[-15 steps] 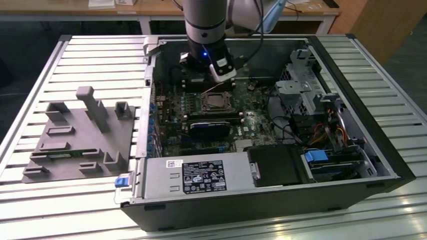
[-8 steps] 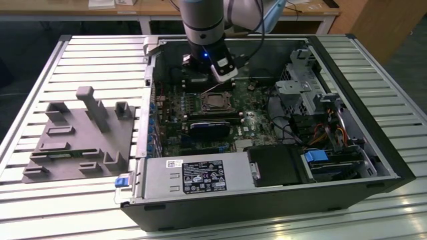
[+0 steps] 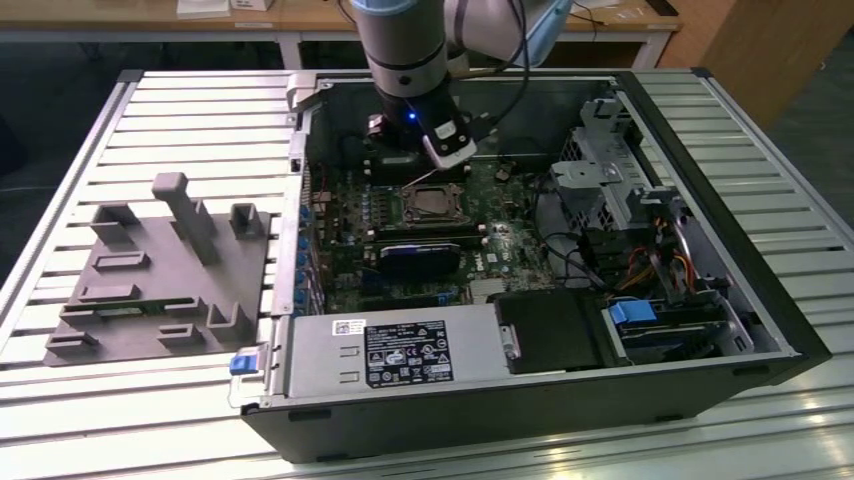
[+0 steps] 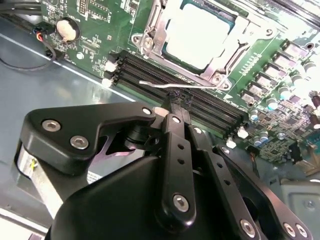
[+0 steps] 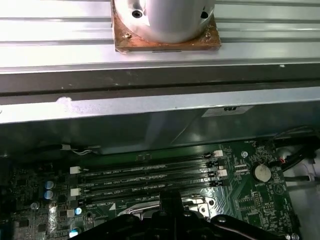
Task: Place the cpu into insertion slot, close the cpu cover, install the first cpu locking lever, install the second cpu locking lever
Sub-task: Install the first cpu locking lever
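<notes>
Setup: open computer case [image 3: 781, 310] lies on a slatted metal tabletop [image 3: 174, 110]; the motherboard [image 3: 487, 255] faces up inside it.
Arm: the arm [image 3: 407, 50] reaches down into the case at the far wall, over the upper part of the board.
Gripper: in the second wrist view the gripper [image 4: 173, 106] hangs over the memory slots [image 4: 145, 72], just beside the socket.
Fingers: drawn together at the tip, with no gap visible between them.
Cpu: the cpu [image 4: 197, 35] sits in the insertion slot [image 3: 430, 204], dull silvery top facing up.
Cpu cover: the cpu cover [image 4: 212, 67] lies down around the cpu, whose top shows through its window.
Locking lever: a thin metal locking lever [image 4: 165, 84] runs along the socket edge nearest the memory slots, its free end out over them. The fingertips are right at this rod; contact or grip cannot be told.
First wrist view: the gripper linkage [image 5: 170, 212] appears in front of the memory slots [image 5: 145, 176], with the coin cell [image 5: 261, 173] off to one side.
Other items: grey moulded fixture [image 3: 160, 270] on the tabletop at the exterior view's left of the case; power supply [image 3: 400, 355] along the case's near edge.
</notes>
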Available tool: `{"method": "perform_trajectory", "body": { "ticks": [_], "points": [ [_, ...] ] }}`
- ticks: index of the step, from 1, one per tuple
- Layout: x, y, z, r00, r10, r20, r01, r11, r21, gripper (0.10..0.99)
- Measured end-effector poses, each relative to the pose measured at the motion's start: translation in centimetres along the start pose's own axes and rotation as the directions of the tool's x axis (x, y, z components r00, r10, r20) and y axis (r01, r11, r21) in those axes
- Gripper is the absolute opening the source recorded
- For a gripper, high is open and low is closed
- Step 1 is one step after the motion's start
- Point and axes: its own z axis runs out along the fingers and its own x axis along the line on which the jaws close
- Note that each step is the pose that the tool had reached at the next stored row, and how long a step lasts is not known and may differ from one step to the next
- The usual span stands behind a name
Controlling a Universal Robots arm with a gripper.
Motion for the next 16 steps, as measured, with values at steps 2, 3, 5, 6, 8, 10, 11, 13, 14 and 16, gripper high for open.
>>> {"method": "perform_trajectory", "body": {
  "ticks": [2, 3, 5, 6, 8, 10, 11, 13, 14, 16],
  "points": [
    [0.01, -0.01, 0.03, 1.0000, 0.008, 0.0037, -0.008, 0.9999, 0.008, 0.102],
    [0.01, -0.02, 0.05, 0.9999, 0.013, 0.0062, -0.013, 0.9998, 0.012, 0.102],
    [0.02, 0.00, 0.10, 0.9996, 0.026, 0.0114, -0.026, 0.9995, 0.019, 0.102],
    [0.03, 0.03, 0.15, 0.9994, 0.032, 0.0136, -0.032, 0.9993, 0.020, 0.102],
    [0.05, 0.10, 0.26, 0.9989, 0.043, 0.0177, -0.044, 0.9988, 0.022, 0.102],
    [0.06, 0.16, 0.39, 0.9981, 0.057, 0.0224, -0.057, 0.9981, 0.023, 0.102],
    [0.05, 0.17, 0.45, 0.9976, 0.064, 0.0251, -0.065, 0.9976, 0.024, 0.102],
    [0.05, 0.22, 0.56, 0.9964, 0.079, 0.0302, -0.080, 0.9965, 0.026, 0.102],
    [0.06, 0.25, 0.62, 0.9958, 0.086, 0.0326, -0.087, 0.9959, 0.027, 0.102],
    [0.09, 0.32, 0.76, 0.9942, 0.100, 0.0377, -0.101, 0.9944, 0.029, 0.102]
  ]
}}
